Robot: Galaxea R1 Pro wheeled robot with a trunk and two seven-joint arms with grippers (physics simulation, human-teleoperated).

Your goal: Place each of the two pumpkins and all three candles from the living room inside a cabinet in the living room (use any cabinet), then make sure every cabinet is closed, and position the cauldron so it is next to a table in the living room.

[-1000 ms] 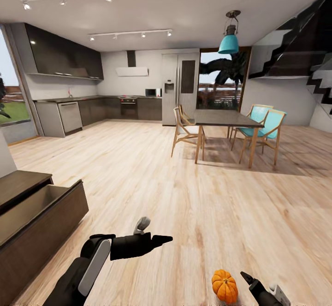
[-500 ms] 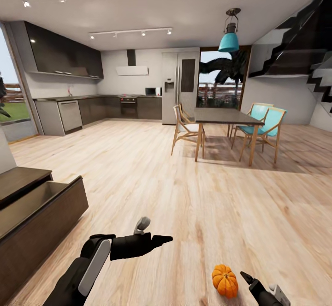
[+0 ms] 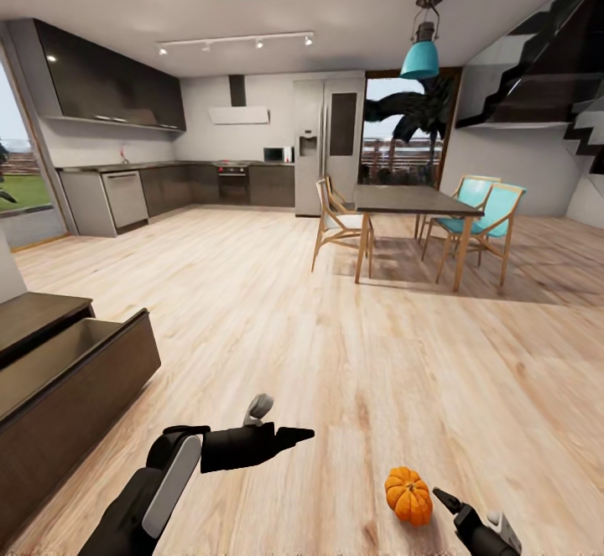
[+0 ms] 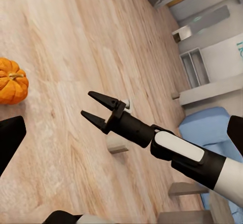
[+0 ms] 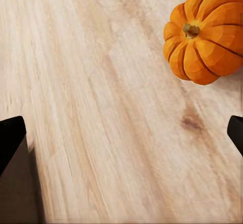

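One orange ribbed pumpkin (image 3: 408, 496) sits on the wood floor just ahead of my right gripper (image 3: 443, 499), apart from it. The left wrist view shows that gripper (image 4: 93, 106) open, its two black fingers spread and empty, with the pumpkin (image 4: 12, 80) off to one side. In the right wrist view the pumpkin (image 5: 207, 35) lies beyond the fingers, which stand wide apart. My left gripper (image 3: 298, 436) hovers open over the floor, holding nothing. The dark-brown cabinet (image 3: 84, 405) stands at the left with one drawer pulled out. The candles, the cauldron and the other pumpkin are out of view.
A dining table (image 3: 415, 200) with wooden and teal chairs (image 3: 482, 220) stands ahead to the right, under a teal hanging lamp (image 3: 420, 59). The kitchen units (image 3: 168, 187) line the far wall. A dark staircase (image 3: 554, 61) rises at the right. A blue sofa (image 4: 207, 127) lies behind the right arm.
The whole picture has slid upward a little, so the camera has moved. The pumpkin still rests on the floor, and both arms keep the same pose with open fingers.
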